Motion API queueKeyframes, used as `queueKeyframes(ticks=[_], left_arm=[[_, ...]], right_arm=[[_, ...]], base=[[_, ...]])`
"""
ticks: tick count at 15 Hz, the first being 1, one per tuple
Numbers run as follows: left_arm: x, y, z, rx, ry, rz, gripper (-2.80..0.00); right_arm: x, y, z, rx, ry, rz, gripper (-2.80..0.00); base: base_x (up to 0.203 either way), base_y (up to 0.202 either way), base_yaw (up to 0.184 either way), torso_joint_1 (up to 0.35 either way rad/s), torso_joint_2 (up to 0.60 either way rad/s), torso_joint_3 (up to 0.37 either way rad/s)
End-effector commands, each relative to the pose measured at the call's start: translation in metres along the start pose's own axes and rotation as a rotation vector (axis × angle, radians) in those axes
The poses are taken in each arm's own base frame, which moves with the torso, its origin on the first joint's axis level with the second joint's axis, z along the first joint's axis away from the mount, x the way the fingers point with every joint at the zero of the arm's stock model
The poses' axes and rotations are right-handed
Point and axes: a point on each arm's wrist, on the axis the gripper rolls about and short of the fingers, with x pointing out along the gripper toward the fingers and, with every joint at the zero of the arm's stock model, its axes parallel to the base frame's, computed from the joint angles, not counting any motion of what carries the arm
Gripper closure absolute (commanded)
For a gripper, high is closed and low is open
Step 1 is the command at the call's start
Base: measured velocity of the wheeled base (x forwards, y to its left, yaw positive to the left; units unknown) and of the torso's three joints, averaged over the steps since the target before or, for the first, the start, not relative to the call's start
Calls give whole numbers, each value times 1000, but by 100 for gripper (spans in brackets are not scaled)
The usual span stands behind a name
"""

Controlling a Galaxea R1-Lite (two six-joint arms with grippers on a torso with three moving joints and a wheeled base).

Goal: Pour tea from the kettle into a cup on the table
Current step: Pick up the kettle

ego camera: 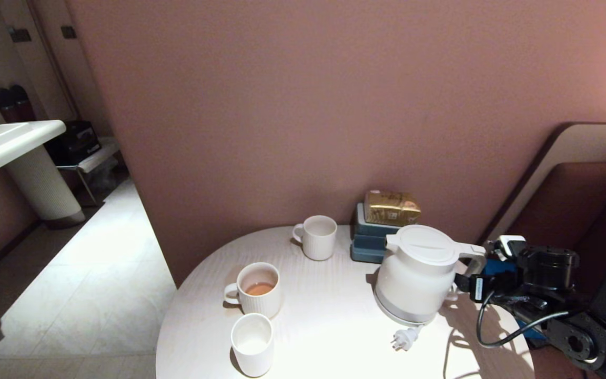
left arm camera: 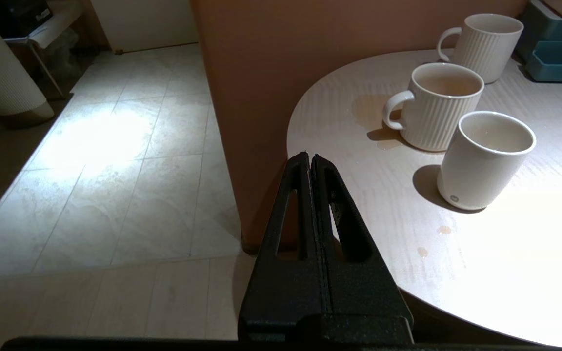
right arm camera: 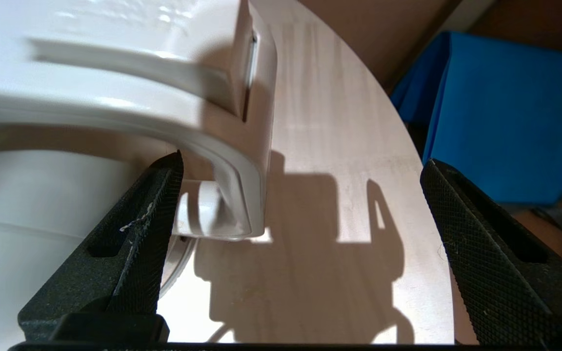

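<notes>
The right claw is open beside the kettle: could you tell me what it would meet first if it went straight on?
Probably the kettle's handle, which lies between the right claw's open fingers, nearer one finger; depth is unclear.

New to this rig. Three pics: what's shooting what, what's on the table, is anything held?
It is a two-armed wheeled robot. One picture looks down from its head; the other two come from cameras on its wrists.

The round table holds a white kettle, a plain cup, two ribbed mugs, one with tea in it, and stacked blue boxes.

The right hand is open, its fingers on either side of the kettle handle, not gripping. The left hand is shut and empty, beside the table. Nothing is held.
</notes>
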Motion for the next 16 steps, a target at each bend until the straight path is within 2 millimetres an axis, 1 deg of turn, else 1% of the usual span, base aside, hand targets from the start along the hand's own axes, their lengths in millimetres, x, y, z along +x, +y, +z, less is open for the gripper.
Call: queueKeyframes(ticks=[1,3,7,9,16], left_arm=[[0,0,0,0,0,0,0],[0,0,0,0,0,0,0],[0,0,0,0,0,0,0],[0,0,0,0,2,0,0],[0,0,0,0,0,0,0]], right_arm=[[-7,-1,2,2,-25,-3,-280],[-11,-3,4,2,-60,-11,-280],[-5,-5,10,3,-88,-21,-280],[3,-7,12,2,-98,-29,-280],[5,-8,15,0,-111,-27,-280]], base=[[0,0,0,0,0,0],[0,0,0,0,0,0],[0,0,0,0,0,0],[0,0,0,0,0,0],[0,0,0,0,0,0]])
